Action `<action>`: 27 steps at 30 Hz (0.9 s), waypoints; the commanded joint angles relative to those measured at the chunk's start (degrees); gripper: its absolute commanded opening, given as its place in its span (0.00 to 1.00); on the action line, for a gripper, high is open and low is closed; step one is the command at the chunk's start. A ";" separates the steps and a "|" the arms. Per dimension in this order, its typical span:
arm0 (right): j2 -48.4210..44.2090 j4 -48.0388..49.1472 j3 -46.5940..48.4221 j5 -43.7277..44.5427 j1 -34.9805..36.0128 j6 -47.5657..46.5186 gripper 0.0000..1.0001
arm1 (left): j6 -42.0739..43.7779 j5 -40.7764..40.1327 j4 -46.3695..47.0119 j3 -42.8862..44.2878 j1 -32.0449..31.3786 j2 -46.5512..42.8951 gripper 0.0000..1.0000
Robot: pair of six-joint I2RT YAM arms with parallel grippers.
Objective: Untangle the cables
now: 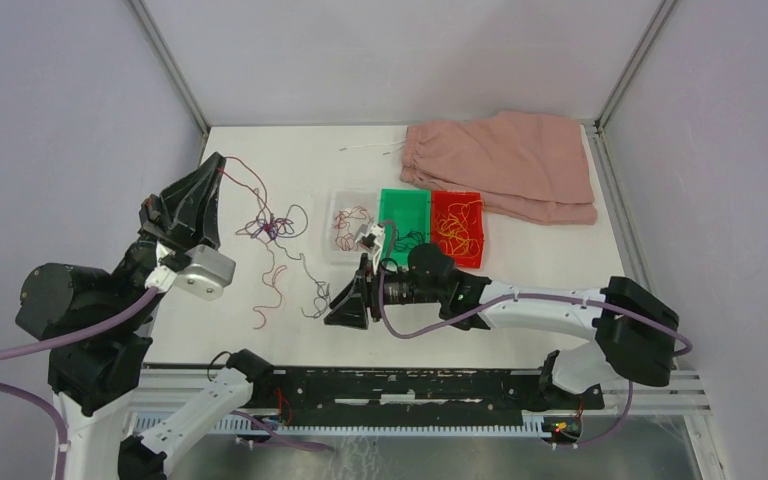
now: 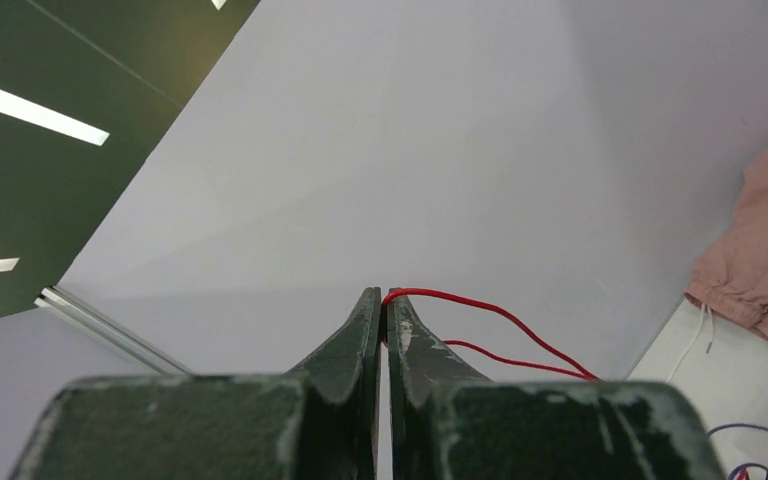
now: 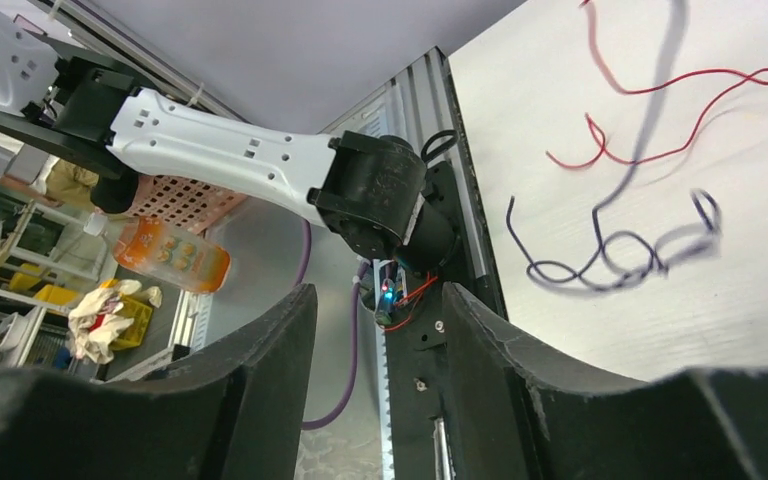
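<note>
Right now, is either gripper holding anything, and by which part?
The left gripper pinches a red cable mid-length, two strands trailing from its tips. The right gripper holds nothing.

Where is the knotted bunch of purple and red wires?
Top view: the knotted purple-red wire bunch hangs above the white table, between the left fingers and the clear plastic tray.
</note>
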 commanded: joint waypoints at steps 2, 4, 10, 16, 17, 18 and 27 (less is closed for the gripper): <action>-5.39 -4.08 4.70 3.32 0.23 -4.57 0.60 | -3.04 0.20 2.02 0.87 0.20 -0.31 0.08; -5.48 -5.67 5.29 5.70 0.51 -5.96 0.68 | -3.07 -0.01 1.95 0.96 0.20 -0.31 0.08; -2.58 -4.55 7.00 8.11 3.69 -11.53 0.76 | -2.91 -0.41 1.94 0.87 0.16 -0.14 0.08; 0.13 0.86 8.30 10.84 6.44 -17.52 0.75 | -3.38 -0.27 1.52 1.31 0.20 0.01 0.08; 0.72 0.80 9.22 10.91 6.75 -18.51 0.75 | -3.44 -0.24 1.37 1.39 0.20 0.00 0.08; 1.24 0.81 9.98 11.53 7.05 -19.79 0.75 | -3.44 -0.19 1.26 1.51 0.13 0.06 0.08; 1.43 7.48 8.60 23.67 8.48 -29.04 0.71 | -4.11 0.33 -0.15 2.54 0.18 0.29 0.08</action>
